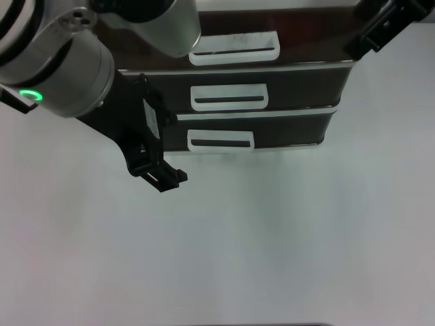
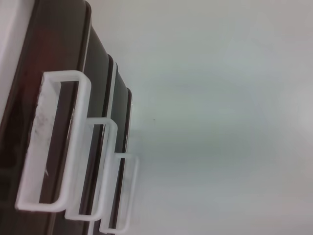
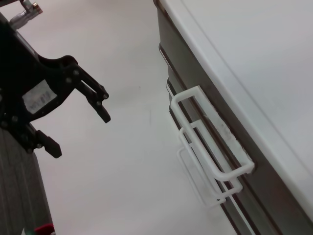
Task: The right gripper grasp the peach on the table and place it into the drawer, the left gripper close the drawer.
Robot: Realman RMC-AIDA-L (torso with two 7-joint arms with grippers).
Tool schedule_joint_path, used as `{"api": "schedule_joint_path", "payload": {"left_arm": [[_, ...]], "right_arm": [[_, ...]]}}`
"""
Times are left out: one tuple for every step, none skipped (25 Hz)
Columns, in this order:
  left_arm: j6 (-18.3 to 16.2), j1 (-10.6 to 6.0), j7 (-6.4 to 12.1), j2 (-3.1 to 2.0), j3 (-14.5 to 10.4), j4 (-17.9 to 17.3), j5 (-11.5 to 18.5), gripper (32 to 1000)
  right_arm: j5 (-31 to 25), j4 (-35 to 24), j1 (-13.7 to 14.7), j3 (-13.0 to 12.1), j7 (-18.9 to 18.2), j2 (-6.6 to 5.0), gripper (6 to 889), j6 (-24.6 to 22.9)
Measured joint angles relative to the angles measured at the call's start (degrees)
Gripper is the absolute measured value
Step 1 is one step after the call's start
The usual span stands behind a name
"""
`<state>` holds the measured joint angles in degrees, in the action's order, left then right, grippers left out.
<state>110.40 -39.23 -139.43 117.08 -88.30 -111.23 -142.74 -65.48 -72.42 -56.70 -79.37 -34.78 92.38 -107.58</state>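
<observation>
1. Top drawer (image 1: 234, 46) sits flush and closed; the peach is not visible, presumably inside.
2. Left gripper (image 1: 158, 170) hovers over the counter (image 1: 272, 238) before the unit, jaws released.
3. Right gripper (image 1: 380, 30) is beside the unit's far corner; jaw state undeterminable.

right gripper (image 1: 380, 30) cut by top edge (fingers unseen) | drawer (image 1: 299, 30) contents hidden

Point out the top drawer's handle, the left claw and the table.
top drawer's handle (image 1: 234, 47): head view, front bar of the white loop.
left claw (image 3: 78, 117): right wrist view, midway between the open fingertips.
table (image 1: 272, 238): head view, bare white surface.
</observation>
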Motion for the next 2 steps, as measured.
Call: {"api": "schedule_joint_path", "payload": {"left_arm": [[0.0, 0.0, 0.0, 0.03, 0.0, 0.0, 0.0, 850], [0.0, 0.01, -0.01, 0.05, -0.1, 0.0, 0.0, 850]], "right_arm": [[0.0, 0.0, 0.0, 0.0, 0.0, 0.0, 733, 0.0], [0.0, 0.0, 0.0, 0.0, 0.0, 0.0, 733, 0.0]]}}
